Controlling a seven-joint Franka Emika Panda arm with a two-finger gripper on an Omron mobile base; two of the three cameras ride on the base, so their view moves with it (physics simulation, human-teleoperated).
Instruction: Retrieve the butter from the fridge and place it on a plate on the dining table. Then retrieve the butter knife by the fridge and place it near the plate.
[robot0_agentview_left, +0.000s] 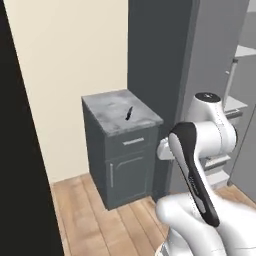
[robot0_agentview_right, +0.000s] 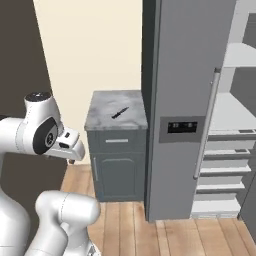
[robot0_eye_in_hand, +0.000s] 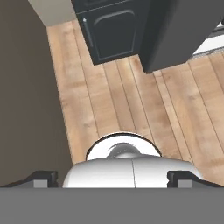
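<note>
The butter knife, slim and black, lies on the marble top of a small dark cabinet just left of the grey fridge. The fridge's left door, with its dark dispenser panel, is closed. The right side stands open onto white shelves. My gripper hangs folded back near my own base, pointing down at the wooden floor, well short of the cabinet. Its fingertips stand wide apart, open and empty. The butter, the plate and the dining table are out of view.
A dark wall panel closes off the left side. Bare wooden floor lies between me and the cabinet. A long bar handle runs down the fridge door edge.
</note>
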